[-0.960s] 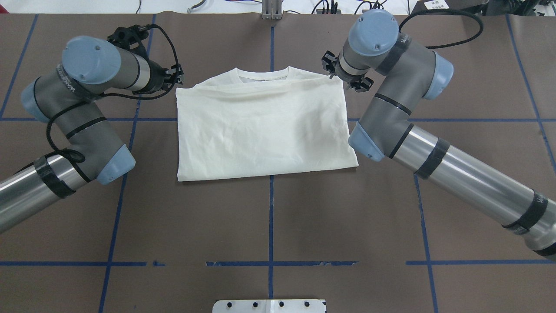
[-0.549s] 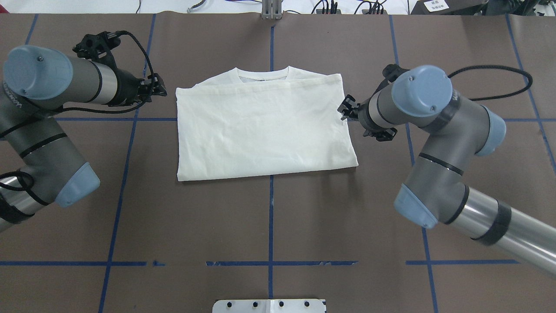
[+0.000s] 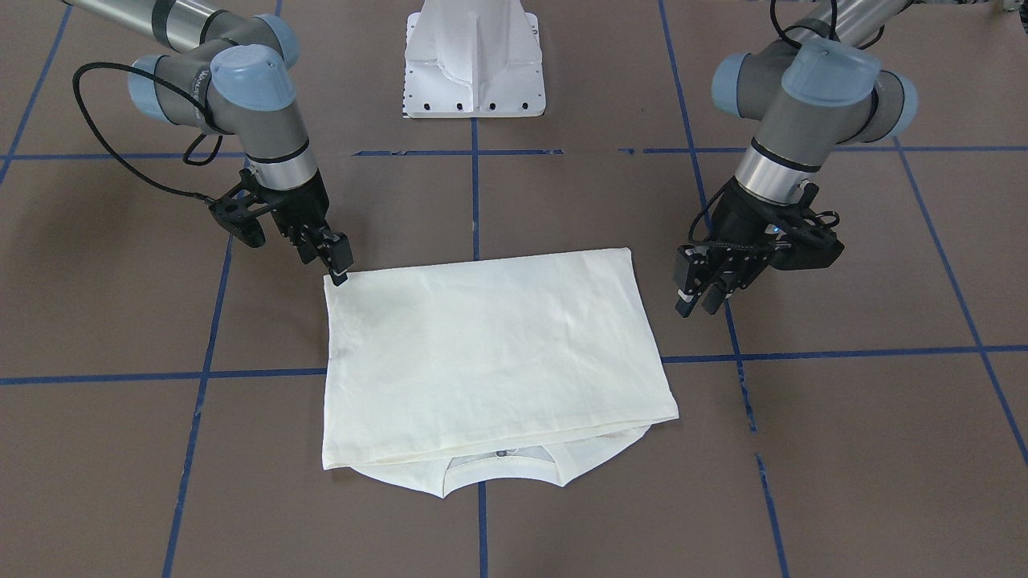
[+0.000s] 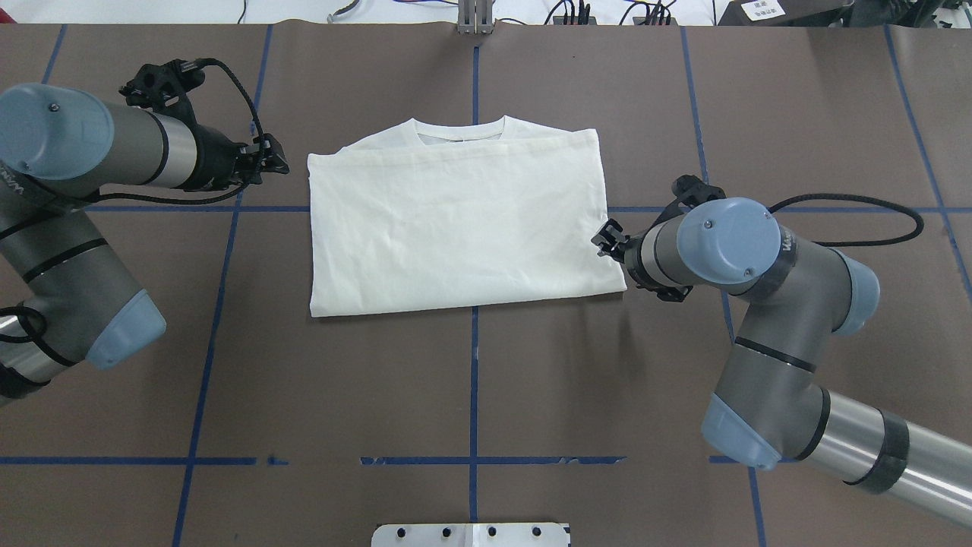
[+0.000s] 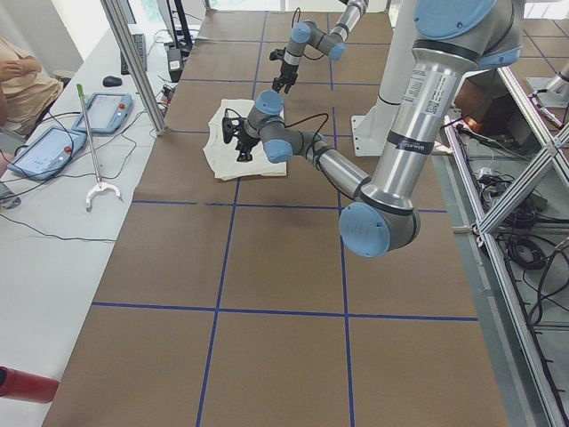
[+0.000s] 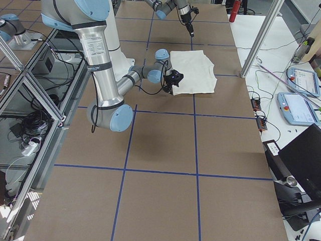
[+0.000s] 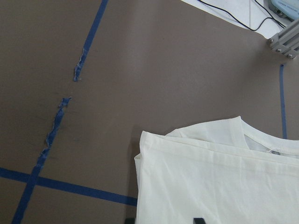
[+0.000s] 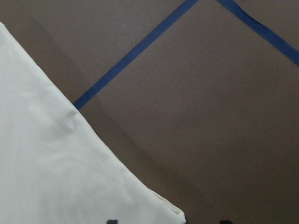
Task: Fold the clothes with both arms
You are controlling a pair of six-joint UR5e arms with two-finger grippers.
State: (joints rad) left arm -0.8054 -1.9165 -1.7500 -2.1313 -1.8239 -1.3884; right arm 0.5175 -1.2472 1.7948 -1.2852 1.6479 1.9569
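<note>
Nearest the robot, the folded shirt [image 4: 456, 228] lies flat at mid-desk [image 4: 471, 380], plain side up, its near fold straight. The right fingers [image 3: 341, 255] hang parted and empty at its near right corner, one tip over the cloth, the other past the edge. Farther off, the left fingers [image 3: 685, 285], also spread and empty, hover beside the shirt's far left corner, clear of it. The collar [image 4: 459, 131] peeks out along the far edge.
</note>
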